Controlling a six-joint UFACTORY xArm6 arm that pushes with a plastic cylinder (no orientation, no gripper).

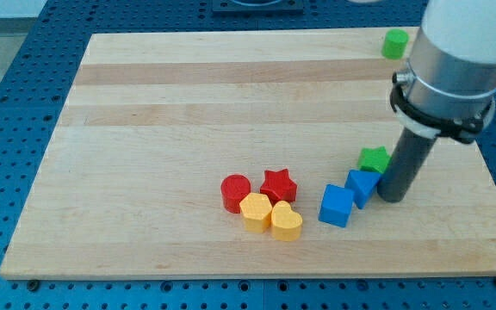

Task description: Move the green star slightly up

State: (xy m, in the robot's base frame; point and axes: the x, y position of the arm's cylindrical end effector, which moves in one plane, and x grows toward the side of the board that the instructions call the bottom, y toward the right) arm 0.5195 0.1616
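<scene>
A robotics lab bench; a wooden board (231,112) lies on a blue perforated metal table (24,77), visible around every board edge.

Star (373,158) left of my tip (392,197), above cube (362,186).

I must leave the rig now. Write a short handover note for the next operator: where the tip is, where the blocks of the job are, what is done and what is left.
Tip: my tip rests on the board, just to the view's right of the green star and slightly lower, beside the upper blue block. Whether it touches either one I cannot tell.
Green star: near the view's right side, directly above the upper blue block, seemingly touching it.
Done: nothing that the picture can confirm.
Left: bring the tip under the star, probably around the blue blocks, then push it slightly toward the view's top.
</scene>
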